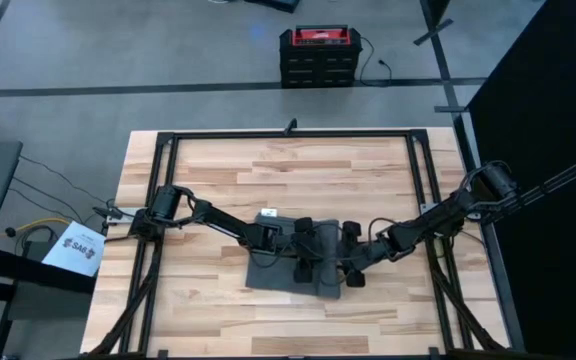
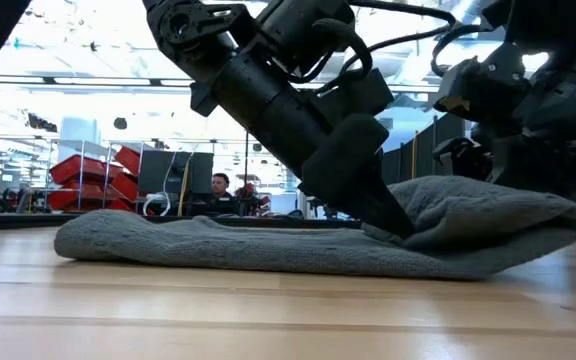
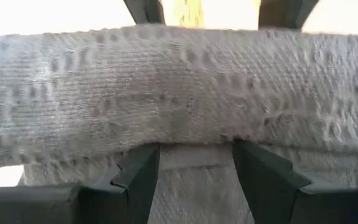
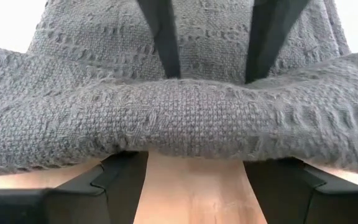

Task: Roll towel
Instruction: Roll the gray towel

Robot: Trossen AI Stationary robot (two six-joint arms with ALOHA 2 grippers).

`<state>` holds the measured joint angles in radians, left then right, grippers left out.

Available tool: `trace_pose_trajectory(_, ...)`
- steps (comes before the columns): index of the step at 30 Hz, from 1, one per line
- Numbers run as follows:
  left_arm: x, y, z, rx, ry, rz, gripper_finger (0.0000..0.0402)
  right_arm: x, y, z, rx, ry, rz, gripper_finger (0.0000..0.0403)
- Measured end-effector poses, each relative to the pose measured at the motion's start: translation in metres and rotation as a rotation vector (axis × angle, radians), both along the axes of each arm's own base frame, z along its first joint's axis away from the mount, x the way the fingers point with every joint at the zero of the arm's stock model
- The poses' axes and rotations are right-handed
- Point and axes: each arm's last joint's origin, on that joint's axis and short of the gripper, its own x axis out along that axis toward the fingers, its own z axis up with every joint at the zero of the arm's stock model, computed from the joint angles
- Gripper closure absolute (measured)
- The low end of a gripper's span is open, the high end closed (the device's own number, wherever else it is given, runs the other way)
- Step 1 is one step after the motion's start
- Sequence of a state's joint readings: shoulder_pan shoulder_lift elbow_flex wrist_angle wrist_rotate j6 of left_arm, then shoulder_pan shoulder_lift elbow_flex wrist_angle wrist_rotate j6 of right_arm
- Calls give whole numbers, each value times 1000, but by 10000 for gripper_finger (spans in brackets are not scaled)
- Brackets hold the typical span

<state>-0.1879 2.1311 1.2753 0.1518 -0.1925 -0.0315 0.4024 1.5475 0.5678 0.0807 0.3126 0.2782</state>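
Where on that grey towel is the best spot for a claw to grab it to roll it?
Probably the raised, folded-over edge of the towel, approached from the side, level with the table: that hump stands up off the wood, giving fingers something to close on, whereas the rest lies flat.

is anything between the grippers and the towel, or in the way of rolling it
Nothing visible. The left gripper and right gripper are both already at the towel, fingers spread around its raised fold. Only bare table lies around it.
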Motion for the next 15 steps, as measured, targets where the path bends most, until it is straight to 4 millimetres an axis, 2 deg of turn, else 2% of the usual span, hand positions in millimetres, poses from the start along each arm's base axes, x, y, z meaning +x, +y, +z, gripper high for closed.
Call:
trace_pose_trajectory(10, 3, -3, 22, 44, 256, 13, 210, 6, -3, 4, -14, -18, 1, 154)
trace_pose_trajectory(15, -1, -13, 37, 84, 361, 45, 210, 14, -4, 12, -44, -39, 30, 154)
